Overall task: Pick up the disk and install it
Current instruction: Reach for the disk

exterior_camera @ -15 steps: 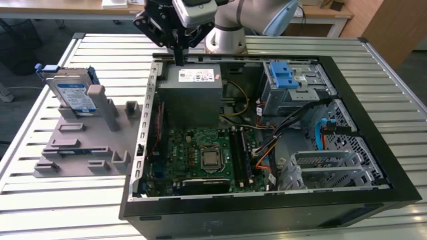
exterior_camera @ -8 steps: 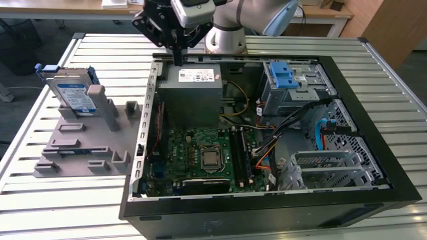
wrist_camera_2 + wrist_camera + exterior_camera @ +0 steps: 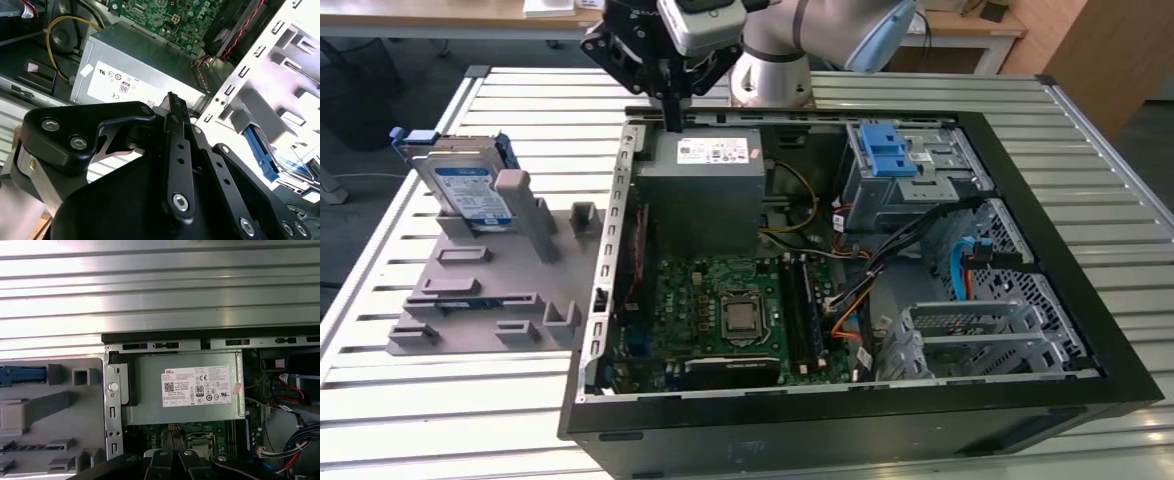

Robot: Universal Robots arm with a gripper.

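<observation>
The disk (image 3: 464,188) stood on edge in the upper left of the exterior view. It was a flat silver slab with a blue-and-white label facing the camera and blue plastic rails along its sides, their tabs poking out at the top corners. It sat slotted into a grey holder (image 3: 494,270) on the slatted metal counter (image 3: 440,400), beside the open computer case (image 3: 854,425) but outside it, and well apart from the pincer (image 3: 674,124). The pincer hung in the upper middle of that view, its fingers pressed together into one thin dark column and pinching nothing. Its tip was just above the rear edge of the grey power supply (image 3: 707,200) with the white sticker. A grey post of the holder hid part of the disk's lower face, and its bottom edge was sunk out of sight in the slot. In the first wrist view a strip of blue rail (image 3: 22,374) reached into the frame and was cut off at the edge. In the second wrist view glare washed out the holder, and a blue rail and part of the disk's silver body and label could be made out there, with the pincer's black links in front. The drive cage (image 3: 907,170) with two blue tabs sat in the case at the upper right of the exterior view, its inside too dark to judge.
</observation>
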